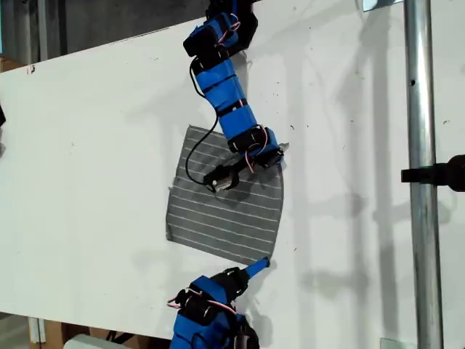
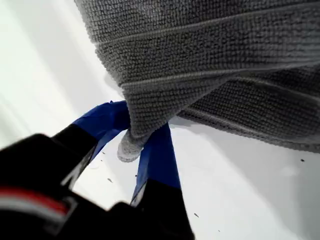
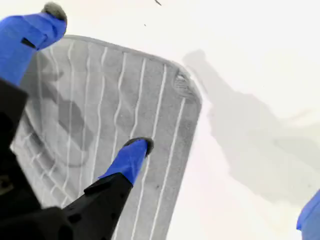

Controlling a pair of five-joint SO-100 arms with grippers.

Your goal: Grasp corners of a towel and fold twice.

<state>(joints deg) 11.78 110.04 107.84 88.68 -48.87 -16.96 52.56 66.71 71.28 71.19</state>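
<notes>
White tabletop [image 1: 94, 145] is seen across almost the whole exterior view, and a metal pole [image 1: 419, 174] stands upright at the exterior view's right. Near the middle of the table the towel [image 1: 225, 211] is laid out, grey with thin white stripes, mostly flat, between the two blue arms. One arm [image 1: 225, 94] is stretched from the top edge of the exterior view down over the towel, and by the second wrist view it is known as the second arm. My second gripper [image 1: 278, 154] is held over the towel's upper part, near its edge on the exterior view's right. Its jaws are spread wide apart and nothing is held between them; in the second wrist view one blue fingertip [image 3: 136, 150] is seen above the stripes. A slightly puckered corner [image 3: 185, 82] is seen beyond it in that view. My first gripper [image 1: 258, 267] is placed at the bottom of the exterior view, at the towel's lower corner on the exterior view's right. In the first wrist view its jaws are closed tightly on this pinched corner [image 2: 131, 146], and the cloth beside it is raised a little from the table.
</notes>
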